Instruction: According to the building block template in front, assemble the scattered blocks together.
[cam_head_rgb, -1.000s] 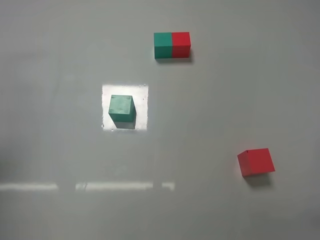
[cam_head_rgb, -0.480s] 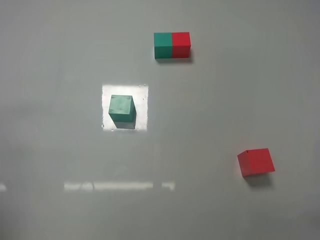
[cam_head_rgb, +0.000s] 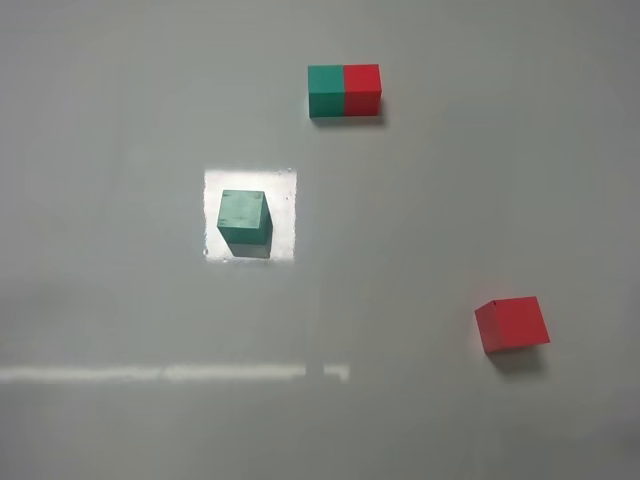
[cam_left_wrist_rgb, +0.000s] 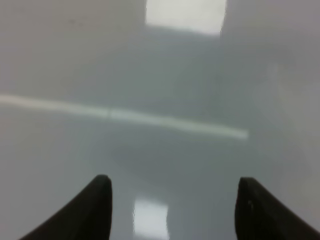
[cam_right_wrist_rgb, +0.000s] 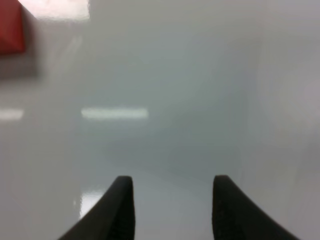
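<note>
Exterior high shows nothing joined yet: green cube (cam_head_rgb: 244, 217) and red cube (cam_head_rgb: 512, 323) lie well apart (template (cam_head_rgb: 344, 90) untouched), left pincer (cam_left_wrist_rgb: 172, 200) wide, right pincer (cam_right_wrist_rgb: 172, 197) narrow, both empty.

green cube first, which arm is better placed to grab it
Left, probably. The green cube lies left of centre on the table, on the left arm's side, and the left gripper has open, empty jaws. The red cube suits the right arm.
</note>
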